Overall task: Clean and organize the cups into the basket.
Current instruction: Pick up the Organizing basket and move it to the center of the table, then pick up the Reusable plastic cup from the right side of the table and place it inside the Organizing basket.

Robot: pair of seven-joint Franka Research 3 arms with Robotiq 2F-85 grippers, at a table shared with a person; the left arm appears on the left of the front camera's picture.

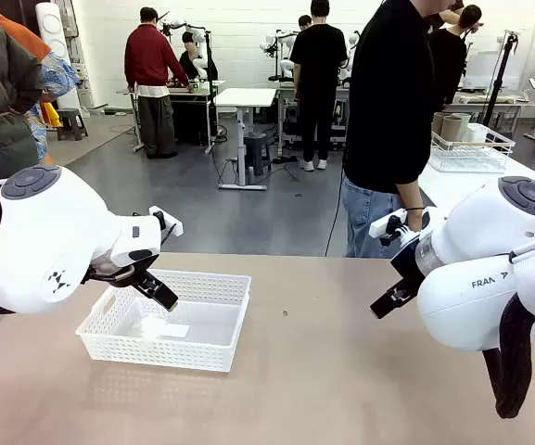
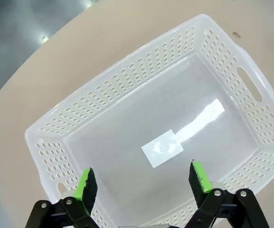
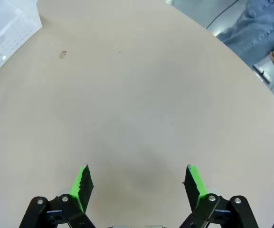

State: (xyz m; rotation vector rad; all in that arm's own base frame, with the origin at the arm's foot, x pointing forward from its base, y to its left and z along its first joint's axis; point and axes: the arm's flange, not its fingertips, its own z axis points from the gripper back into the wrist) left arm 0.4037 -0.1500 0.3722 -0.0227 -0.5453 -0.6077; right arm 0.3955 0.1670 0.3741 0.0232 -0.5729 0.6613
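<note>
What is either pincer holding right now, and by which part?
Nothing is held. The left pincer hangs open above the basket, and the right pincer is open over the table.

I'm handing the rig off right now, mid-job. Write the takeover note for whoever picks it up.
Left gripper: open, holding nothing, over the inside of the basket.
Right gripper: open, holding nothing, over bare table.
Basket: on the table at the robot's left, with a flat label on its floor.
Cups: what look like two taupe cups stand in a wire basket beside the person.
Done: no cup is in the basket yet.
Left: bring and place every cup.
</note>
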